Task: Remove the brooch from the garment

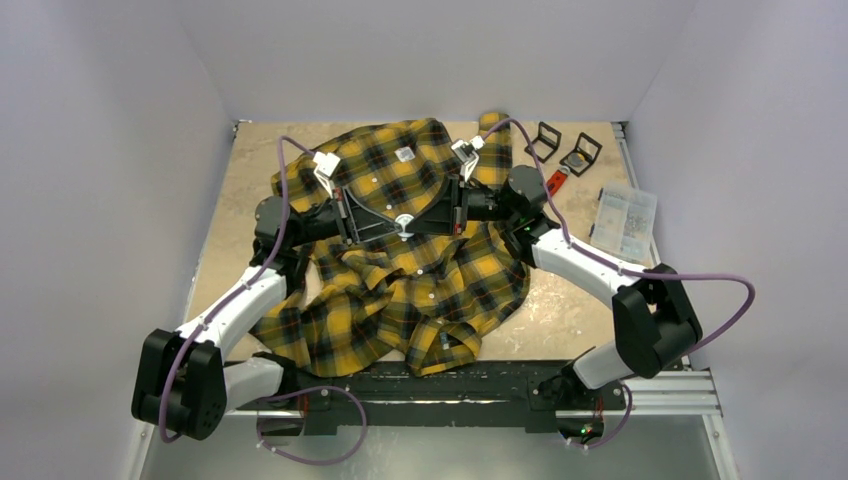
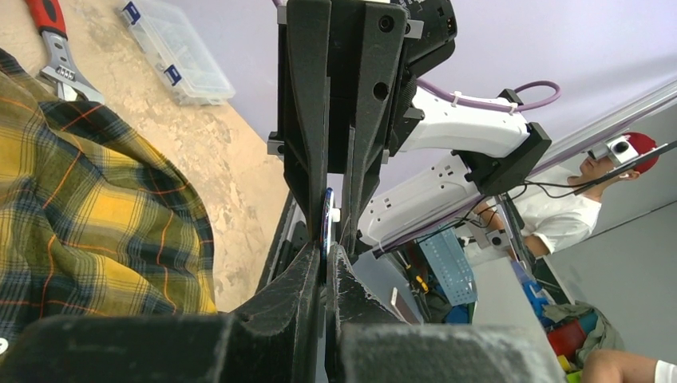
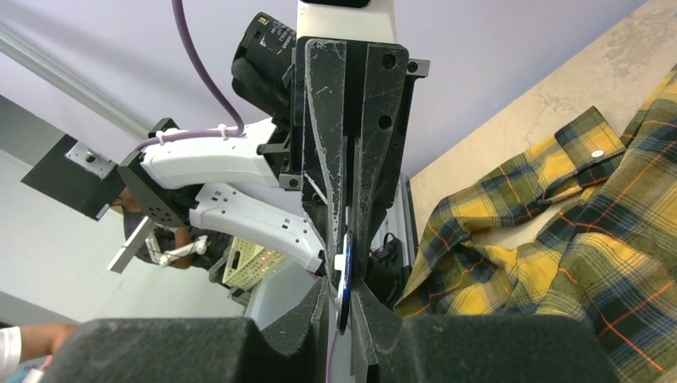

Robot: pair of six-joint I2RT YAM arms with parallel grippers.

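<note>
Overhead view: a large yellow and black plaid button-up shirt (image 1: 400, 290) lies crumpled across the middle of a beige mottled tabletop (image 1: 230, 200). Above its centre the two black grippers meet tip to tip. The left gripper (image 1: 392, 226) reaches in from the left and the right gripper (image 1: 420, 220) from the right. A small round silvery brooch (image 1: 405, 222) sits between their tips. At the upper right lie two black square frames (image 1: 562, 147), a red-handled tool (image 1: 555, 182) and a clear plastic compartment box (image 1: 625, 220).

Left wrist view: the left gripper (image 2: 326, 267) fills the bottom centre, its jaws nearly together on a thin blue-edged disc, the brooch (image 2: 327, 219). The right gripper (image 2: 334, 227) comes down from the top and is slightly open around the same disc. The plaid shirt (image 2: 88, 215) lies at the left, apart from the brooch.

Right wrist view: the right gripper (image 3: 343, 307) at the bottom centre is slightly open around the edge-on brooch (image 3: 345, 275). The left gripper (image 3: 349, 231) clamps it from above. The shirt (image 3: 575, 239) spreads across the lower right.
</note>
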